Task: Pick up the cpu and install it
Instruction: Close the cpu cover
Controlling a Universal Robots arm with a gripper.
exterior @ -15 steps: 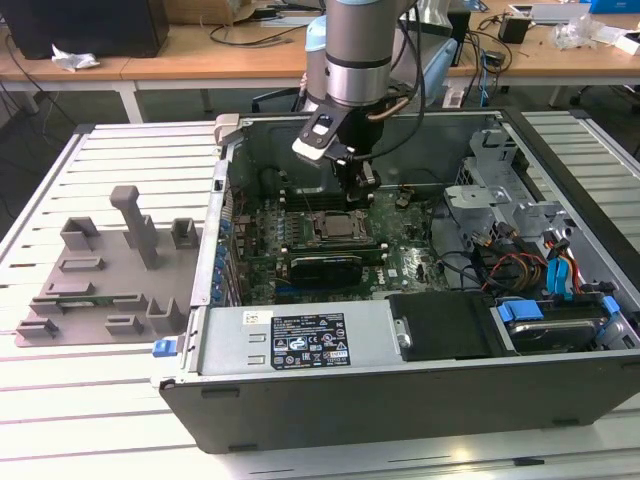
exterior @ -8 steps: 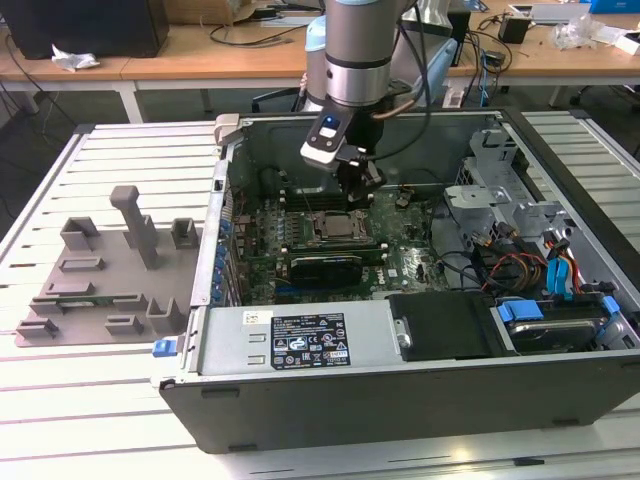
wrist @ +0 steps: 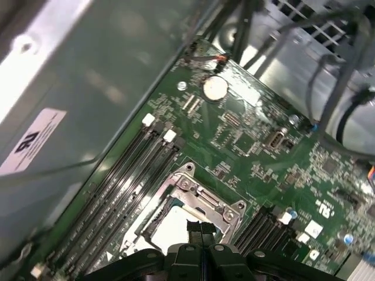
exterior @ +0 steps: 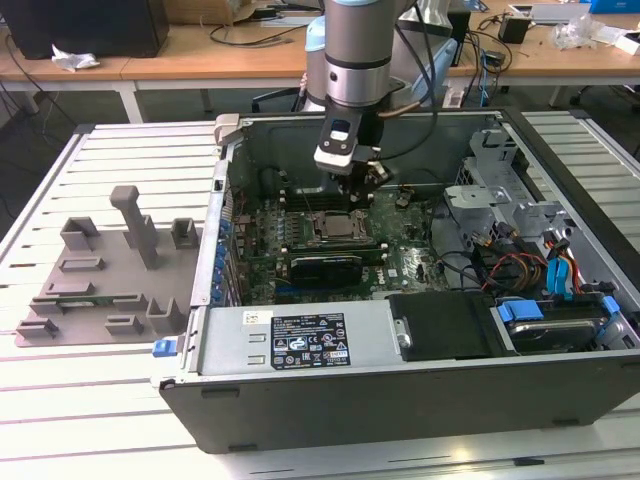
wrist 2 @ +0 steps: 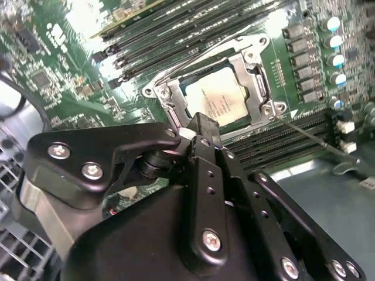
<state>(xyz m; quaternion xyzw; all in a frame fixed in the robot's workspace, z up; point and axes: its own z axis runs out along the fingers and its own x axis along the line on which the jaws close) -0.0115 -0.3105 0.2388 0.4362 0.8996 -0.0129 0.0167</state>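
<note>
Pale slatted metal table point(exterior: 70, 425), wooden desks point(exterior: 190, 62) behind, tangled cables point(exterior: 248, 28) on them, dark floor point(exterior: 25, 125).

My arm point(exterior: 357, 40): round silver-grey tube, pale blue-grey joint cap, black ring beneath. Wrist block point(exterior: 340, 148): silver-white housing, dark window in face. Black cable point(exterior: 433, 100) loops off my wrist on exterior view's right. My gripper point(wrist 2: 198, 124): matte black all over, flat link plates point(wrist 2: 88, 155) with rounded ends, narrow fingers point(wrist 2: 206, 175) drilled with small holes. Silver cross-head screws point(wrist 2: 211, 240) at pivots. Pale grey band wraps gripper base.
</note>
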